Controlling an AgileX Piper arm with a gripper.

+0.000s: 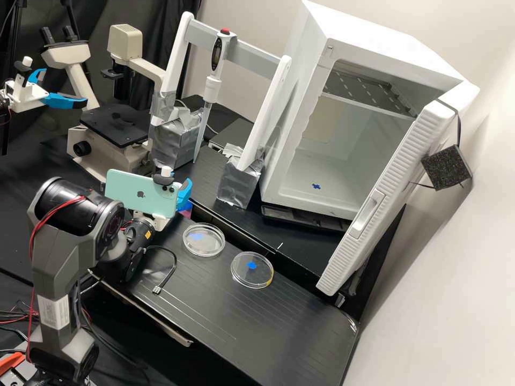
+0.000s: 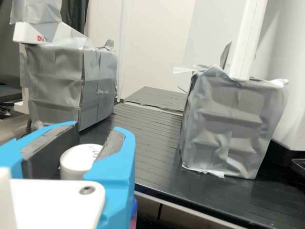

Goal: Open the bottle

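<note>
While one gripper (image 1: 186, 193) holds one white cap (image 2: 77, 158) between two blue fingers, one bottle (image 2: 134, 211) is beneath them; two round dishes (image 1: 212, 247) lie nearby; two tape-wrapped blocks (image 2: 231, 129) stand beyond.

bottle (image 2: 76, 164) — round white top facing up, within gripper (image 1: 184, 193)

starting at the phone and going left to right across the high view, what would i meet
mint phone → petri dish → second petri dish → white cabinet with its door open
</note>
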